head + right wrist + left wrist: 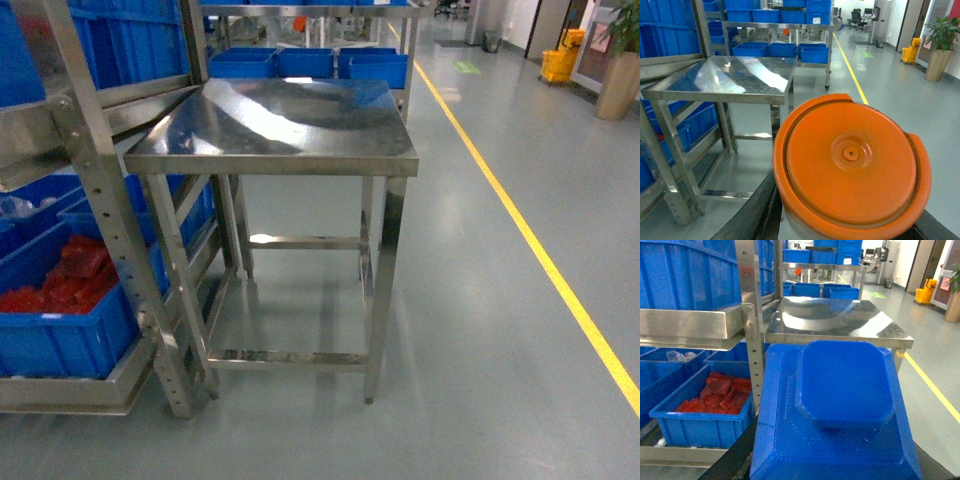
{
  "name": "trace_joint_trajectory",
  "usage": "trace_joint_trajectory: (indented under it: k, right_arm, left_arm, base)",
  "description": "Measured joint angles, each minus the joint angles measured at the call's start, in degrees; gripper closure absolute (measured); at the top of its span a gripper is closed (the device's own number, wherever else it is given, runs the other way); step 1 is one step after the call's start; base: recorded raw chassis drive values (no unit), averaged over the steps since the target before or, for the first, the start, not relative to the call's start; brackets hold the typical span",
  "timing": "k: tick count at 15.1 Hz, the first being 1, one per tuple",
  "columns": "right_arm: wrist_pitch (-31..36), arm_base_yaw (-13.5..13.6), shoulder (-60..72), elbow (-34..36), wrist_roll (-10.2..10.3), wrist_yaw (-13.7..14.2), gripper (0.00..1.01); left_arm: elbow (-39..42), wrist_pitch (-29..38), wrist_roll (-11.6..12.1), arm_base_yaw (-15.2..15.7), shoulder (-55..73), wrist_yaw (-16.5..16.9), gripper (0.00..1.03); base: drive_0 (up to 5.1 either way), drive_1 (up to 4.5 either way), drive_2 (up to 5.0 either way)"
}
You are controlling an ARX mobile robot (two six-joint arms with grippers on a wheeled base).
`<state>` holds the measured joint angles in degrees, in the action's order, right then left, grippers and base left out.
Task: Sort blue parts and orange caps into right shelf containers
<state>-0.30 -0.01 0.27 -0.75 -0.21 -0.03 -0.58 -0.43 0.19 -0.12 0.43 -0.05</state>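
**Facing a steel table beside the shelves**

Filling the right wrist view: orange cap (851, 167), close to the lens. Filling the left wrist view: blue part (840, 405). Standing ahead: steel table (275, 130), rack (95, 190) with blue crates (60, 330) left. Showing no gripper fingers; hold impossible to tell.

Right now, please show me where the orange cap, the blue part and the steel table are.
orange cap (851, 161): right wrist view, on its flat round face.
blue part (846, 382): left wrist view, on its raised top face.
steel table (285, 125): head view, on its bare top.
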Motion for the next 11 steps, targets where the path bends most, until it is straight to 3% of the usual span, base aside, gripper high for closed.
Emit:
trace_joint_trajectory:
  k: [10, 11]
  right_arm:
    - [-0.07, 0.00, 0.00, 0.00, 0.00, 0.07, 0.57]
    - [-0.09, 0.00, 0.00, 0.00, 0.00, 0.04, 0.57]
  left_arm:
    - [0.00, 0.02, 0.00, 0.02, 0.00, 0.07, 0.59]
    - [0.00, 0.00, 0.00, 0.02, 0.00, 0.09, 0.59]
  base:
    - [0.1, 4.32, -4.0]
    - [-4.8, 1.50, 3.5]
